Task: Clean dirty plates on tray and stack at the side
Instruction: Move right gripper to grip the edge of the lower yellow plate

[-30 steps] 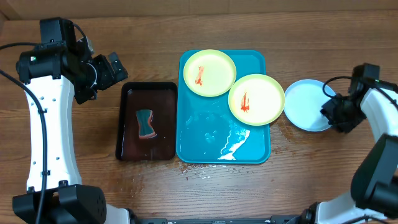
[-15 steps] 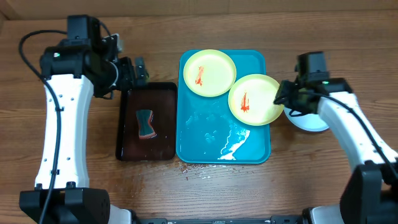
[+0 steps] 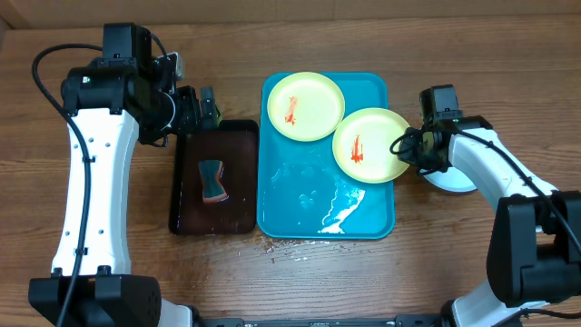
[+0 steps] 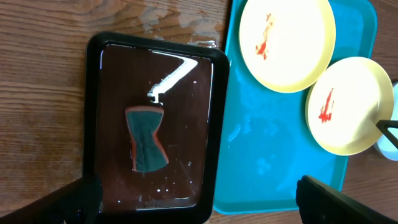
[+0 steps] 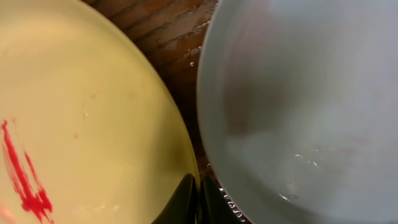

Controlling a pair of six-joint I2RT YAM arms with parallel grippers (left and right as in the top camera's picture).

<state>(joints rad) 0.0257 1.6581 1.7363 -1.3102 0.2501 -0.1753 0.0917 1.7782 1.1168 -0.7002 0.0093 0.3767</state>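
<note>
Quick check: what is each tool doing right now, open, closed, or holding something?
Left tool: open, holding nothing.
Right tool: closed on the rim of the right-hand yellow-green plate.

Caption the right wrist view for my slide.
Right gripper pinching rim of sauce-smeared yellow plate, blue plate alongside.

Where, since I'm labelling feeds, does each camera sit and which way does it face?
Overhead: fixed above, facing straight down; tray, left arm, right arm.
Left wrist: high, facing down at sponge; open left claw at bottom corners.
Right wrist: low, facing down; right claw shut on right yellow plate.
Shared: that plate, in all three.
</note>
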